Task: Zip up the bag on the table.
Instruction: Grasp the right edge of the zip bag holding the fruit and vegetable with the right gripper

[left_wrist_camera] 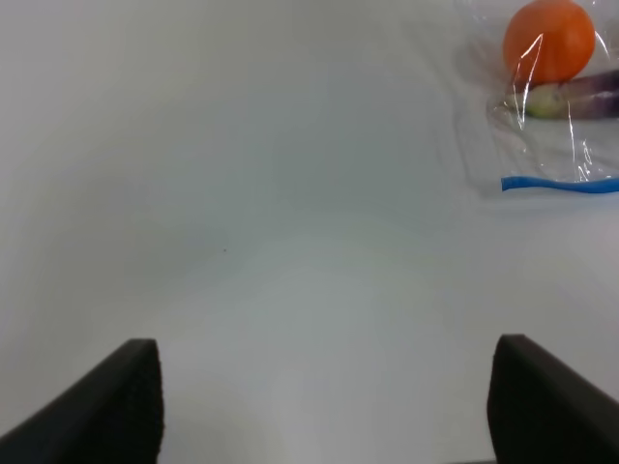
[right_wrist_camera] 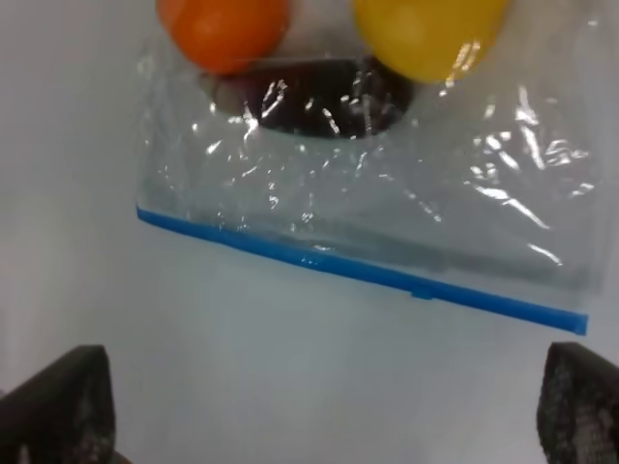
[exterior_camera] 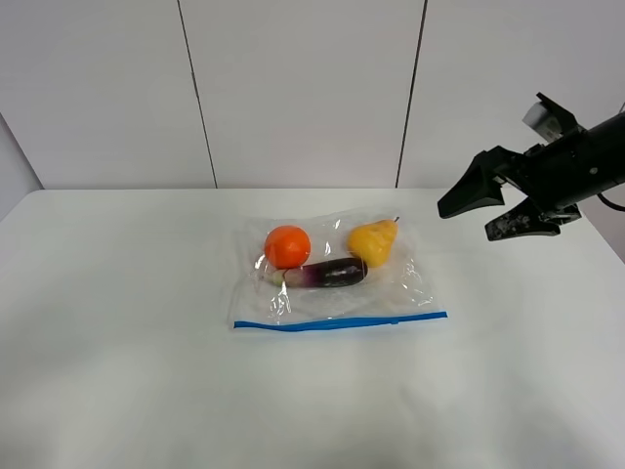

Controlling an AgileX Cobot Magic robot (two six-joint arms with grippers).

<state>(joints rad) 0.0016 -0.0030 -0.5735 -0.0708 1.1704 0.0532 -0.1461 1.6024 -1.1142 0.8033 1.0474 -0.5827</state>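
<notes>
The clear plastic bag (exterior_camera: 342,298) lies flat in the middle of the white table (exterior_camera: 117,352). Its blue zipper strip (exterior_camera: 342,323) runs along the near edge. Inside are an orange (exterior_camera: 287,245), a yellow pear (exterior_camera: 373,242) and a dark eggplant (exterior_camera: 327,273). My right gripper (exterior_camera: 467,221) hovers open above the table, right of the bag and apart from it. The right wrist view shows the bag (right_wrist_camera: 387,203) and strip (right_wrist_camera: 358,271) beyond my open right gripper (right_wrist_camera: 319,416). The left wrist view shows my open, empty left gripper (left_wrist_camera: 329,411) and the bag's corner (left_wrist_camera: 551,135) far off.
A white panelled wall (exterior_camera: 293,88) with dark vertical seams stands behind the table's far edge. The left arm is out of the exterior view. The table's surface around the bag is bare white.
</notes>
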